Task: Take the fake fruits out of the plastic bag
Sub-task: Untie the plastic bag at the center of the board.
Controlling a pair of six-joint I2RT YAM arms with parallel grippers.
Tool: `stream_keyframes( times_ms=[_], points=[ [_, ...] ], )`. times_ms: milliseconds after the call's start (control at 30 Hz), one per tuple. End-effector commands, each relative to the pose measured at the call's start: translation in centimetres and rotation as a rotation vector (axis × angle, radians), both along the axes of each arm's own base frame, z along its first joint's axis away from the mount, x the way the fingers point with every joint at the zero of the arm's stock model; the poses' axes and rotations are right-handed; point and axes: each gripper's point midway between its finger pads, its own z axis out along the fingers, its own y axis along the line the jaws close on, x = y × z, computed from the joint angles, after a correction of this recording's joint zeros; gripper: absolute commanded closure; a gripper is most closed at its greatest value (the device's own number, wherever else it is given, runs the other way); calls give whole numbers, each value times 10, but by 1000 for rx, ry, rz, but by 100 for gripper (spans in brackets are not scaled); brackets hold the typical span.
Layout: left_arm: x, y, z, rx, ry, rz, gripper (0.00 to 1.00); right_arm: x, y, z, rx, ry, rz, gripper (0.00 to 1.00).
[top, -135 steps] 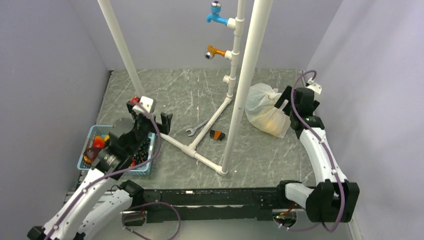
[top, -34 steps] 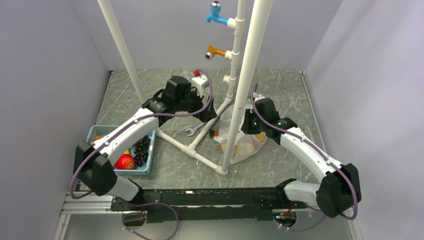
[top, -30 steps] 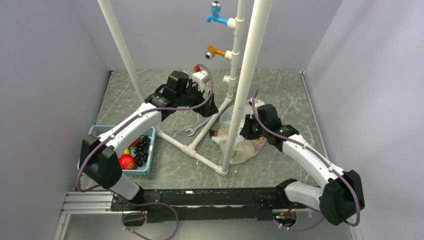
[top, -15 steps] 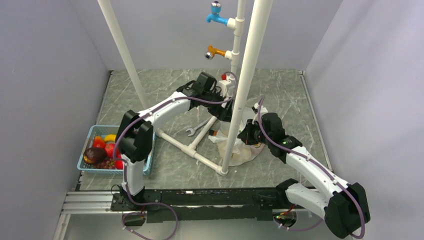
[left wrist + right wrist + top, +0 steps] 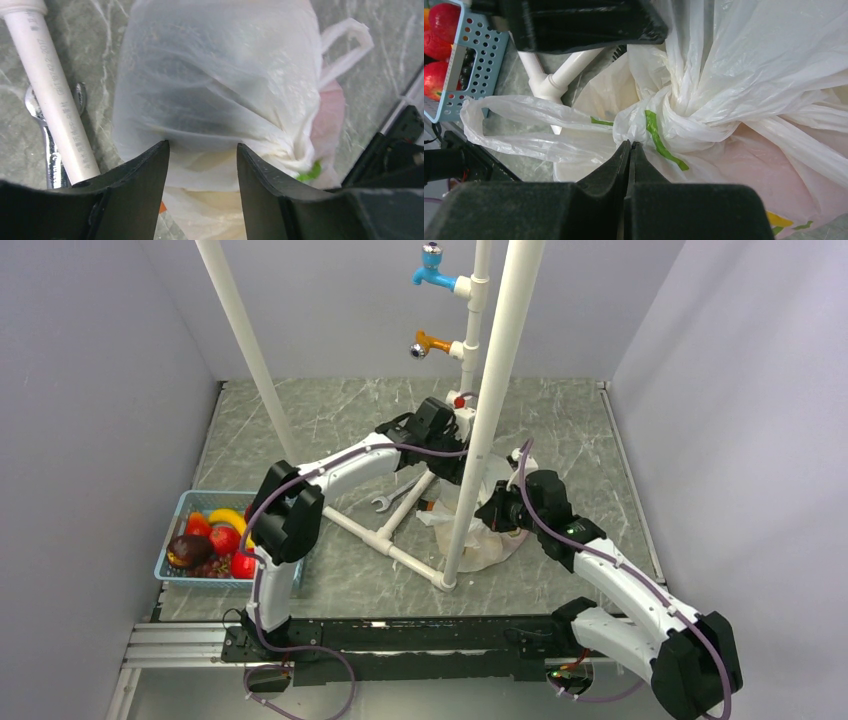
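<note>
Top external: upright pipe [image 5: 480,440] crosses plastic bag [image 5: 492,548]; wrench [image 5: 395,496] nearby.

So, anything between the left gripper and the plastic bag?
Nothing visible. The left gripper has its fingers apart on either side of the plastic bag film. The white pipe and wrench lie off to one side, outside the fingers. The right gripper is shut on the bag's twisted neck.

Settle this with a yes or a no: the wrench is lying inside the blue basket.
No, the wrench lies on the table right beside the white pipe, well apart from the basket.
</note>
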Motion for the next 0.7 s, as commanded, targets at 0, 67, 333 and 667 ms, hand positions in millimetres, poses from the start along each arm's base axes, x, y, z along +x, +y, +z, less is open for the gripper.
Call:
stream_keyframes(
  times_ms=[0, 67, 333, 667],
  points=[
    [17, -19, 9, 3, -88, 79, 43, -2, 6, 11, 49, -45, 21, 100],
    [13, -23, 7, 4, -93, 68, 40, -3, 6, 11, 49, -47, 23, 100],
    [-11, -35, 6, -44, -78, 9, 18, -6, 7, 9, 48, -49, 46, 100],
    [3, -26, 32, -23, -145, 134, 96, -10, 0, 1, 27, 3, 3, 100]
  ],
)
